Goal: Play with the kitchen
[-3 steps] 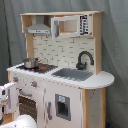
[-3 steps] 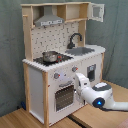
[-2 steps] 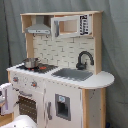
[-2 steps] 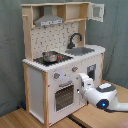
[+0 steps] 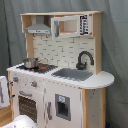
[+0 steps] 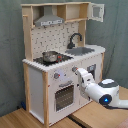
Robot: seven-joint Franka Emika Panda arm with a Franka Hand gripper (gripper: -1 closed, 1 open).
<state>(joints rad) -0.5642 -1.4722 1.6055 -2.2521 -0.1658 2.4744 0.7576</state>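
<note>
The kitchen stood upright against a grey curtain in both exterior views, resting on a wooden floor. Its grey hood sat below the top shelf. A small metal pot stood on the black hob, beside the sink with the black faucet behind it. In the second exterior view, a cupboard door at the upper right hung open.

In the second exterior view, the arm reached in from the second exterior view's right. The gripper was at the front panel, level with the knobs and just above the windowed oven door. The fingers were released; whether they touched the panel could not be told. In the first exterior view, only white parts of the arm appeared at the left and bottom edges.
</note>
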